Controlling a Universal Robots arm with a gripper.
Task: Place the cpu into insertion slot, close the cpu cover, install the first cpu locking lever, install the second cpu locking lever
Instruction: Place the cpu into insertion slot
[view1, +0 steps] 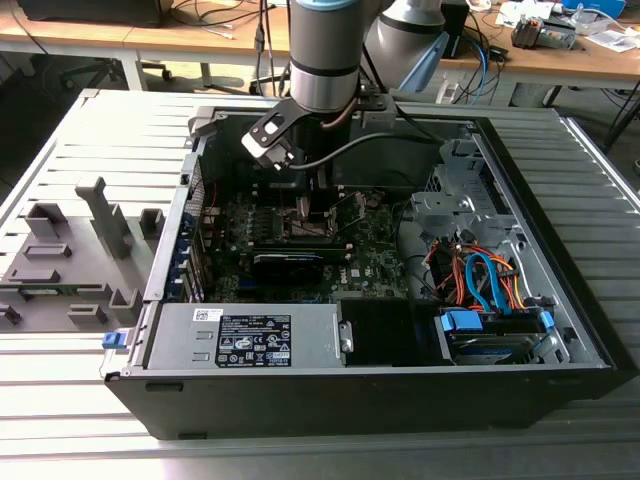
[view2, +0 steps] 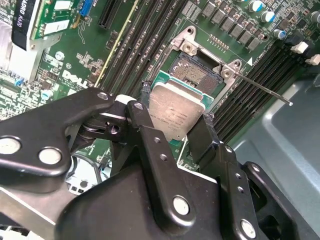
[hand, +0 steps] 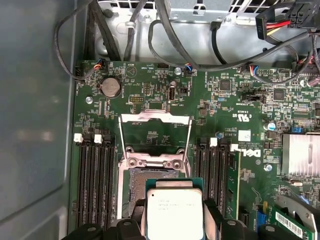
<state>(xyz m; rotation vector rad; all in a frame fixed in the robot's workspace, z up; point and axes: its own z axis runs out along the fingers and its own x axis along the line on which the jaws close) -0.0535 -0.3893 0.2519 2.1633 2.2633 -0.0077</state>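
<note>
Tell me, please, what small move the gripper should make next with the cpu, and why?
Probably a slight sideways nudge to centre the cpu over the slot. The gripper grips the cpu by two edges, the cover stands open, and in both wrist views part of the slot lies bare past one cpu edge, so it looks offset, though viewing angle may exaggerate this.

A grey slatted table (view1: 60, 410) fills the foreground, with grey plastic fixtures (view1: 70, 262) toward the exterior view's left. Wooden desks (view1: 110, 40) stand behind it.
</note>
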